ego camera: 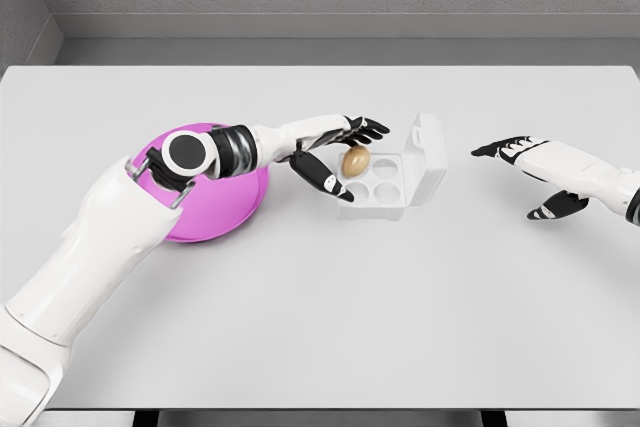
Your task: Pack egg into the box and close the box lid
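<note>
A brown egg (356,160) rests in the far-left cup of a white egg box (400,197), whose lid (430,159) stands raised on the right side. My left hand (345,152) hovers at the box's left edge, fingers spread around the egg; one dark finger (322,177) points down beside it and the others reach over the top. I cannot tell if any finger still touches the egg. My right hand (520,172) floats open to the right of the lid, a short way off.
A pink plate (225,212) lies left of the box, partly hidden under my left forearm. The grey table (320,327) stretches wide in front; its front edge runs along the bottom.
</note>
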Tool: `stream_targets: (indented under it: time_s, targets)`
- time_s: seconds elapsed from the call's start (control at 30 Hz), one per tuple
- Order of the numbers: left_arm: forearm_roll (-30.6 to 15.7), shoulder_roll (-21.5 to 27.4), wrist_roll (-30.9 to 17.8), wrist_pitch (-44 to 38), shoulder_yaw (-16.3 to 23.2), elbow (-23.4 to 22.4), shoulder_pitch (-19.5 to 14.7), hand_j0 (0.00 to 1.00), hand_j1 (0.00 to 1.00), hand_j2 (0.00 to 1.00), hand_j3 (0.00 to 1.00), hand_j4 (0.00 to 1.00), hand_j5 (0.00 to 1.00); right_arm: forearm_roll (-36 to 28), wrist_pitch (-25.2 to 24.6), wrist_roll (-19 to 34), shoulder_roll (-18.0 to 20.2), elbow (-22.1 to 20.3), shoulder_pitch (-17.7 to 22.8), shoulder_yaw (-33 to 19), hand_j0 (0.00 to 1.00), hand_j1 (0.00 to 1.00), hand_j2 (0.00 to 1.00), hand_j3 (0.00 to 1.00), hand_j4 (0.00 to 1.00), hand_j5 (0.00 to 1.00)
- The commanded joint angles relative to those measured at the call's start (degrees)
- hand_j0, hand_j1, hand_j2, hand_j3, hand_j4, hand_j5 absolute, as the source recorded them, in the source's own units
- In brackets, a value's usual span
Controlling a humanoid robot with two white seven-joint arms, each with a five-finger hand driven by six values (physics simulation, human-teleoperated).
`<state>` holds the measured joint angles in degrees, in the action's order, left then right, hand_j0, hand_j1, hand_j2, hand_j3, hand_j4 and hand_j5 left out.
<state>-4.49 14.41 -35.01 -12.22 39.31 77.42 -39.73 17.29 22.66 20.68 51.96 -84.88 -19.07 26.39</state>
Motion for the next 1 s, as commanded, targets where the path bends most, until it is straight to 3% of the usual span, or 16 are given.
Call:
stream_targets:
  time_s: [0.0,0.97]
  targets:
    - [-0.26,0.00,0.01,0.00,-0.03,0.18,0.00,0.94,0.94,0.94,0.94,0.94,0.94,-0.33,-0.07,-0.02,0.08,-0.02,0.00,-0.02,1.00,1.00,1.00,1.00,1.00,1.00]
    - [-0.08,-0.08,0.01,0.00,0.06,3.61,0.88,0.94,0.94,0.94,0.94,0.94,0.94,-0.33,-0.07,-0.02,0.08,-0.11,0.44,-0.20,1.00,1.00,1.00,1.00,1.00,1.00]
